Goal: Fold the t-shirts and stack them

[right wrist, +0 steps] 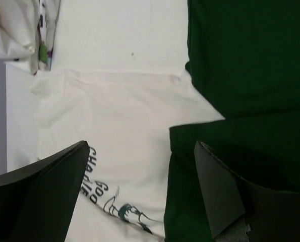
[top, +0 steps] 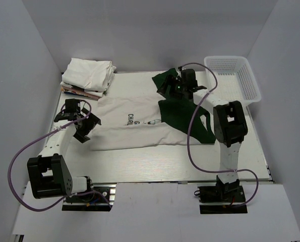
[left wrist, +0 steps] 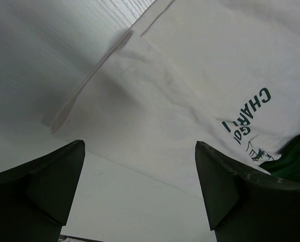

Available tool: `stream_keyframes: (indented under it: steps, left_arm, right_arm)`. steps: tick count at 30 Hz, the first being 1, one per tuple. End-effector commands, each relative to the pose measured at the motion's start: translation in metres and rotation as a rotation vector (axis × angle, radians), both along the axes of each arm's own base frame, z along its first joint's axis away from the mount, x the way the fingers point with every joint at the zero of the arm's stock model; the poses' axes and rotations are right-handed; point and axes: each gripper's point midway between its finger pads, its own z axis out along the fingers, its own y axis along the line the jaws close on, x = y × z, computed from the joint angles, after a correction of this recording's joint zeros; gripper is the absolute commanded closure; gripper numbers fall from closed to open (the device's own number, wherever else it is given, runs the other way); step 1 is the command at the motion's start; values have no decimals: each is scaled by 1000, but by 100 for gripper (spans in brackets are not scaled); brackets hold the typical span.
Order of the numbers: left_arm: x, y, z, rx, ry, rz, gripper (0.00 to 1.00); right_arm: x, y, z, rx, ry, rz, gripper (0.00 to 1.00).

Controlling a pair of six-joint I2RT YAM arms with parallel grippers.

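Note:
The white t-shirt [top: 132, 121] with dark green sleeves and a cartoon print lies partly folded across the middle of the table. Its green sleeve [top: 182, 118] is turned over the body, and more green cloth [top: 165, 80] bunches at the back. My left gripper [top: 86, 126] hovers open over the shirt's left hem [left wrist: 190, 75], and the left wrist view shows that gripper [left wrist: 139, 146] with nothing between its fingers. My right gripper [top: 172, 85] hangs open above the green cloth [right wrist: 240, 60] and print [right wrist: 119, 212]; in the right wrist view this gripper [right wrist: 140, 146] is empty too. Folded whitish t-shirts [top: 89, 75] are stacked at the back left.
A white plastic mesh basket [top: 233, 75] stands at the back right corner. Grey walls close in the white table [top: 155, 161] on the left, back and right. Both arms' purple cables loop over the table near their bases.

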Motion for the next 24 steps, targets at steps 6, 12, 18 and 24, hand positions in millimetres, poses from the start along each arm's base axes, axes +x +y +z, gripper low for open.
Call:
stream_keyframes:
  steps: [6, 12, 18, 24]
  left_arm:
    - [9, -8, 0, -17, -53, -47, 0]
    - [44, -35, 1, -133, -182, -148, 0]
    - [55, -55, -33, -219, -136, -208, 0]
    - [2, -55, -82, -198, 67, -182, 0]
  right_arm:
    - [-22, -63, 40, -207, -84, -182, 10]
    - [-92, -104, -3, -306, 3, -217, 10]
    - [-135, -120, -59, -338, 164, -192, 10]
    - [-195, -132, -94, -325, 291, -194, 10]
